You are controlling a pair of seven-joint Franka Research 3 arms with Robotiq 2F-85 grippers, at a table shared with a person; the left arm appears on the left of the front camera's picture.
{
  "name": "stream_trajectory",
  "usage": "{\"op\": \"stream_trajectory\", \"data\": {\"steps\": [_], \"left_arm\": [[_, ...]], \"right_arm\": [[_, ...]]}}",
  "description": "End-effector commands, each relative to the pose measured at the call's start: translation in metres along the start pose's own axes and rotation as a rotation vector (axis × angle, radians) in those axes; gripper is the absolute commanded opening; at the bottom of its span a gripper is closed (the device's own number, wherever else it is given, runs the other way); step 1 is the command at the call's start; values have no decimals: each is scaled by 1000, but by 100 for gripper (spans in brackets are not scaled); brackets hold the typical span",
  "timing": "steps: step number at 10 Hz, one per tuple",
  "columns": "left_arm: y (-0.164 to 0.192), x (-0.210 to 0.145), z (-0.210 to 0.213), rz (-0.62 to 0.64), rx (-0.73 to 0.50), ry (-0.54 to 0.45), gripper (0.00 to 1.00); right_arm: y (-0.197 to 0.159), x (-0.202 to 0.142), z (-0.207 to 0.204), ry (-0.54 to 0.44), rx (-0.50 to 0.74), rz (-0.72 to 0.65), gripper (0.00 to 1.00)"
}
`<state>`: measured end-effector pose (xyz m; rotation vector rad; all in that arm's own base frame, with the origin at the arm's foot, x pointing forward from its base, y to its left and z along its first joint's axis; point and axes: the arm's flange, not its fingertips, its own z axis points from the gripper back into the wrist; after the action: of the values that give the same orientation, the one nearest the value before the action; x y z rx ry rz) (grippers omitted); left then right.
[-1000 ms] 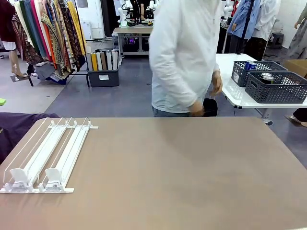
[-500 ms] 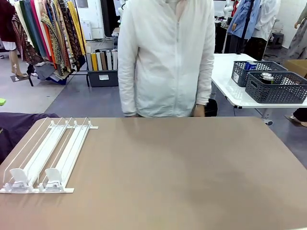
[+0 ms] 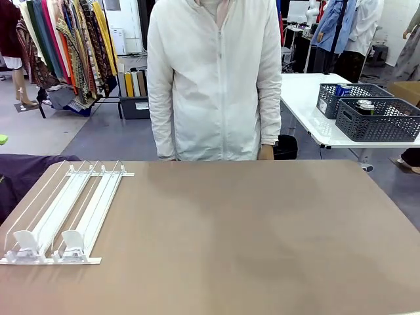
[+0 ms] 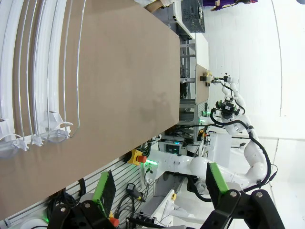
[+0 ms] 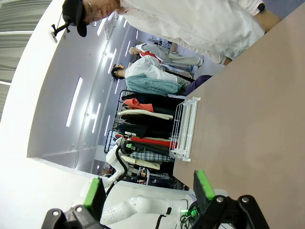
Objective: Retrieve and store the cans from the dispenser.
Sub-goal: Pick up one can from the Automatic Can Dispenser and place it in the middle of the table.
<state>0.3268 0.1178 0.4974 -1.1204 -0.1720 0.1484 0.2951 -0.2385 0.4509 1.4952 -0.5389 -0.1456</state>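
**Dispenser lanes sit bare as a person waits at the far edge**

A wide brown table [image 3: 249,236] fills a workshop hung with clothing racks [image 3: 65,46]. On its left side lies the white dispenser [image 3: 65,213], its clear-railed lanes running toward the far edge and two small pusher blocks [image 3: 49,244] resting at the near end, with no can in them. A person in a white jacket [image 3: 213,79] stands at the far side, arms hanging down. To the right, on a separate white table, two dark lattice baskets [image 3: 377,118] hold the cans [image 3: 365,105]. The left gripper [image 4: 159,183] hovers off the table's edge, its green-padded fingers spread wide; the right gripper [image 5: 147,188] likewise has its fingers apart, holding nothing
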Motion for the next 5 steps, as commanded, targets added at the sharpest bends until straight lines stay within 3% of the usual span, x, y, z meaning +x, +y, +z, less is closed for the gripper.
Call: {"op": "stream_trajectory", "data": {"steps": [1,5], "left_arm": [[-3,0,1,-4,-2,1,100],[-3,0,1,-4,-2,1,100]], "right_arm": [[3,-1,1,15,-6,10,100],[3,-1,1,15,-6,10,100]]}}
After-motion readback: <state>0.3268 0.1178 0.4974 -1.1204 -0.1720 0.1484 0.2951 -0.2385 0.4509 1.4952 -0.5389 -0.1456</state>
